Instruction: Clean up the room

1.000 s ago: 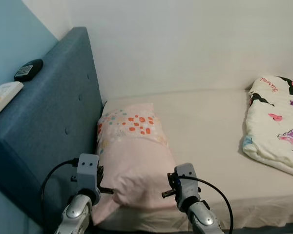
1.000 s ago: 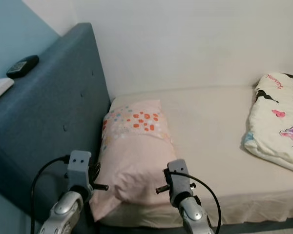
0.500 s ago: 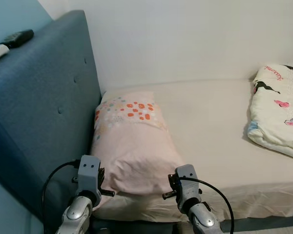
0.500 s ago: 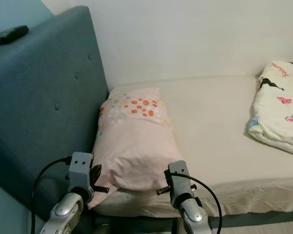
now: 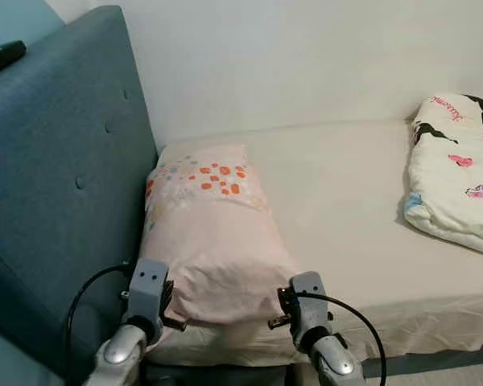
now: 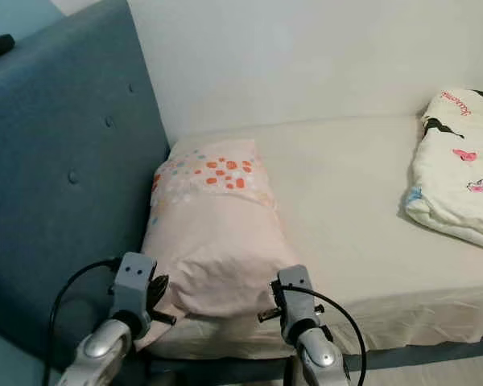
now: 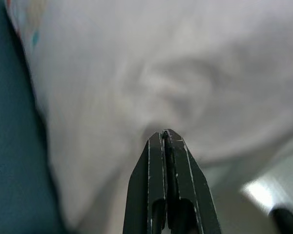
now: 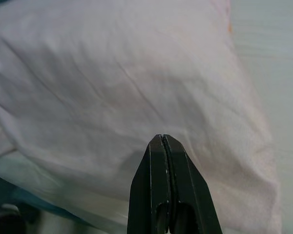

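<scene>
A pink pillow (image 5: 213,237) with orange and blue dots on its far end lies at the head of the bed, against the blue headboard (image 5: 56,185). My two arms are raised before its near end, the left arm (image 5: 147,291) at its left corner and the right arm (image 5: 307,302) at its right corner. In the left wrist view my left gripper (image 7: 166,135) is shut, its tips just short of the pillow's fabric (image 7: 176,78). My right gripper (image 8: 162,138) is also shut, pointing at the pillow's side (image 8: 127,83). Nothing is held in either.
The bed has a cream sheet (image 5: 346,201), and a white wall stands behind it. A folded white quilt (image 5: 459,173) with cartoon prints lies at the right. A dark remote (image 5: 2,56) rests on top of the headboard. The mattress's front edge (image 5: 435,334) runs along the bottom right.
The whole picture has shifted, so the camera moved: the headboard's top has slid up and left and the bed's front edge shows more. Both arms have moved lower and turned, grippers still shut.
</scene>
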Controlling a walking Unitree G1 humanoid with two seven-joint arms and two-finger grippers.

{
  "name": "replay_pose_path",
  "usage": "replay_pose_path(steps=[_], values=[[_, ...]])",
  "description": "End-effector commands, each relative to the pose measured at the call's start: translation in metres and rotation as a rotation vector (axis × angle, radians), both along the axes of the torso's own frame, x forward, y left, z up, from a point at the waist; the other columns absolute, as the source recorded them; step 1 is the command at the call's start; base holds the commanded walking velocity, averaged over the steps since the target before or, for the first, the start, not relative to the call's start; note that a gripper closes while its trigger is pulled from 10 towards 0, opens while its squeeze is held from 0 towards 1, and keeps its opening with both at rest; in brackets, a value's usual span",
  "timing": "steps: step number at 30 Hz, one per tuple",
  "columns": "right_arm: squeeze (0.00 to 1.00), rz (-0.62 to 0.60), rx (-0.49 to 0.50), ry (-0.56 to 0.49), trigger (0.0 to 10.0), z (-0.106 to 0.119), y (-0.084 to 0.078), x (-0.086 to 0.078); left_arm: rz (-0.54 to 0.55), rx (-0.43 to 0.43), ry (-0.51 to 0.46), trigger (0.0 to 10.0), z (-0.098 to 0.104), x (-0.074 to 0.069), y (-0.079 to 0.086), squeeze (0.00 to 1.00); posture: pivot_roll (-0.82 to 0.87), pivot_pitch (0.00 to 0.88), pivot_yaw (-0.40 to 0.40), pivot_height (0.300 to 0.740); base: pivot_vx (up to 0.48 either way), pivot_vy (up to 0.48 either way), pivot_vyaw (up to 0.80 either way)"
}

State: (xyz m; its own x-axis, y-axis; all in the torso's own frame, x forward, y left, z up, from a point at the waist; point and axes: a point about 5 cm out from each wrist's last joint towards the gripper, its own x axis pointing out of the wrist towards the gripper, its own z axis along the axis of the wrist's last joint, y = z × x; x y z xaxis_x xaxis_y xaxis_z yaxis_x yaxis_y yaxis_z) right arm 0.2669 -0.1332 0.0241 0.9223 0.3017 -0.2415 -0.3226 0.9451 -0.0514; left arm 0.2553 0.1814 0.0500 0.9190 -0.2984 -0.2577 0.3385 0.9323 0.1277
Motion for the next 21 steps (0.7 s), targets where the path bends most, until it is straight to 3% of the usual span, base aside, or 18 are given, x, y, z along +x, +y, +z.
replay_pose_path(steps=[1,3,7,8,9,10,12,15,16,17,18,19,20,21], values=[[0.0,0.017,0.008,0.0,10.0,0.003,0.0,0.0,-0.071,0.015,0.014,10.0,0.0,-0.008,0.008,0.0,-0.02,0.135,-0.005,0.578,0.0,0.0,0.0],[0.0,0.043,-0.005,-0.016,10.0,0.007,-0.001,0.002,-0.136,0.025,-0.002,10.0,0.006,-0.013,0.014,0.0,-0.02,0.159,-0.014,0.578,0.0,0.0,0.0],[0.0,0.149,-0.072,-0.048,10.0,0.02,-0.001,0.006,-0.396,0.083,-0.019,10.0,0.022,-0.033,0.015,0.0,-0.01,0.209,-0.038,0.578,0.0,0.0,0.0],[0.0,0.149,-0.072,-0.048,10.0,0.02,-0.001,0.006,-0.396,0.083,-0.019,10.0,0.022,-0.033,0.015,0.0,-0.01,0.209,-0.038,0.578,0.0,0.0,0.0],[0.0,0.218,-0.137,-0.062,10.0,0.023,0.0,0.006,-0.482,0.098,-0.018,10.0,0.025,-0.038,0.008,0.0,-0.01,0.256,-0.057,0.578,0.0,0.0,0.0],[0.0,0.218,-0.137,-0.062,10.0,0.023,0.0,0.006,-0.482,0.098,-0.018,10.0,0.025,-0.038,0.008,0.0,-0.01,0.256,-0.057,0.578,0.0,0.0,0.0],[0.0,0.318,-0.228,-0.079,10.0,0.027,0.002,0.006,-0.589,0.105,-0.016,10.0,0.03,-0.044,-0.005,0.0,-0.01,0.28,-0.062,0.578,0.0,0.0,0.0],[0.0,0.363,-0.266,-0.094,10.0,0.031,0.004,0.006,-0.638,0.105,-0.014,10.0,0.032,-0.046,-0.012,0.0,-0.02,0.308,-0.067,0.578,0.0,0.0,0.0],[0.0,0.391,-0.279,-0.109,7.1,0.035,0.006,0.01,-0.673,0.103,-0.012,10.0,0.032,-0.047,-0.018,0.0,-0.02,0.326,-0.068,0.578,0.0,0.0,0.0],[0.0,0.391,-0.279,-0.109,7.1,0.035,0.006,0.01,-0.673,0.103,-0.012,10.0,0.032,-0.047,-0.018,0.0,-0.02,0.326,-0.068,0.578,0.0,0.0,0.0],[0.0,0.419,-0.28,-0.129,3.1,0.04,0.008,0.014,-0.693,0.096,-0.012,9.1,0.031,-0.046,-0.024,0.0,-0.03,0.344,-0.071,0.578,0.0,0.0,0.0],[0.0,0.419,-0.28,-0.129,3.1,0.04,0.008,0.014,-0.693,0.096,-0.012,9.1,0.031,-0.046,-0.024,0.0,-0.03,0.344,-0.071,0.578,0.0,0.0,0.0],[0.0,0.434,-0.276,-0.142,0.0,0.044,0.01,0.017,-0.706,0.091,-0.012,1.3,0.032,-0.046,-0.027,0.0,-0.03,0.347,-0.073,0.578,0.0,0.0,0.0],[0.0,0.453,-0.288,-0.158,0.0,0.049,0.011,0.022,-0.705,0.089,-0.023,0.0,0.034,-0.042,-0.03,0.0,-0.04,0.371,-0.076,0.578,0.0,0.0,0.0]])
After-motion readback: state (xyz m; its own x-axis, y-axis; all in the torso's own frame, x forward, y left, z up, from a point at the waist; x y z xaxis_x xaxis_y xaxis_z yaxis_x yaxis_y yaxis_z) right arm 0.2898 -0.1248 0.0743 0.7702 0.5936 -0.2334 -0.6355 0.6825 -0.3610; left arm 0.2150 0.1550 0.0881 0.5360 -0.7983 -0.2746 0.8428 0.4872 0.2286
